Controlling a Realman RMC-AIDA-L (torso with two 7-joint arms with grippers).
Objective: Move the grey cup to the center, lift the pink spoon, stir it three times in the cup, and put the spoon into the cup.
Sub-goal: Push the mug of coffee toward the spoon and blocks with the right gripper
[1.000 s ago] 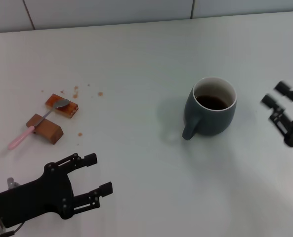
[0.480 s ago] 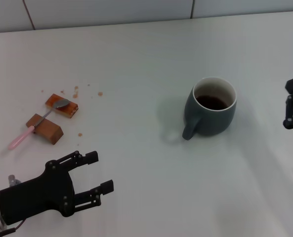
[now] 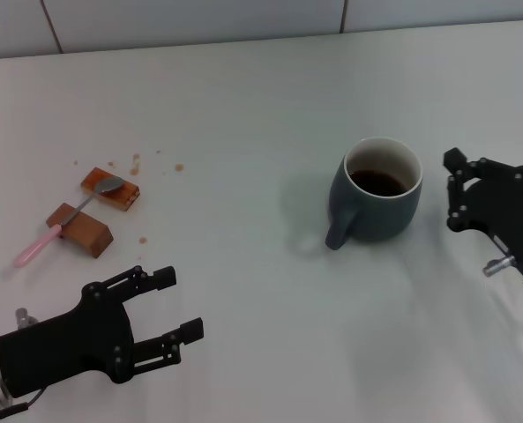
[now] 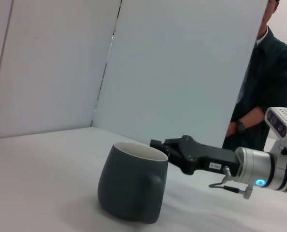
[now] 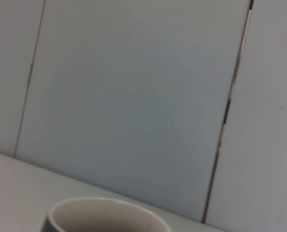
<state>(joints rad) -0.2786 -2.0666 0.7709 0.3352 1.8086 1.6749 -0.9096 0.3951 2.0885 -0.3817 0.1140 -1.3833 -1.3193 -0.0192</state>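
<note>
The grey cup (image 3: 376, 189) stands upright right of the table's middle, handle toward the front left, with dark liquid inside. It also shows in the left wrist view (image 4: 131, 183), and its rim shows in the right wrist view (image 5: 104, 215). The pink spoon (image 3: 60, 226) lies at the left across two brown blocks, bowl on the far one. My right gripper (image 3: 453, 189) is shut just right of the cup, apart from it, and shows in the left wrist view (image 4: 158, 144). My left gripper (image 3: 180, 306) is open and empty near the front left.
Two brown blocks (image 3: 80, 226) (image 3: 111, 187) and brown crumbs (image 3: 136, 166) lie at the left. A tiled wall (image 3: 243, 18) runs along the table's back. A person in dark clothes (image 4: 264, 87) stands beyond the right arm.
My right gripper has moved in from the right edge to just beside the cup. The left arm, cup and spoon have stayed in place.
</note>
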